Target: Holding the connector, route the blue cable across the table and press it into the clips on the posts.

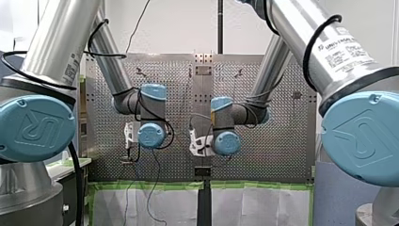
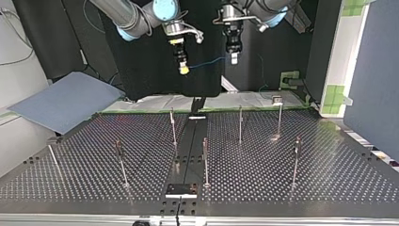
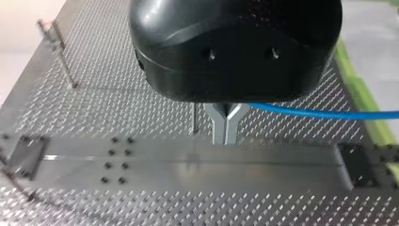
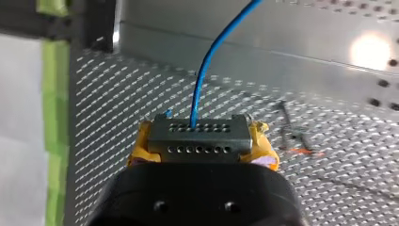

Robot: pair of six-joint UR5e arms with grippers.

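Perforated table (image 2: 306,179) with upright posts (image 2: 240,123) standing apart across it, each carrying a small clip (image 2: 277,100) at its top. Both arms are hanging raised above the table, on the side of the edge nearest their bases and close to that edge's middle.

My right gripper (image 2: 183,68) is gripping the connector (image 4: 197,139), a grey metal block with two rows of small holes. Its yellow pads (image 4: 262,137) are pressing on the block's two short ends, so the fingers are spread only as wide as the block is long. The connector's long axis is lying crosswise between the pads, and its holed face is pointing away from the gripper toward the table.

The blue cable (image 4: 205,70) is leaving that holed face and curving off to the side. In the top view it is stretching nearly level through the air from my right gripper to my left gripper (image 3: 225,134), roughly along the table's edge nearest the arms and well above the posts and clips.

My left gripper's metal fingers (image 3: 220,123) are meeting at the tips in a narrow fork and are closing on the cable just under the black gripper body; from there the cable is running off sideways.
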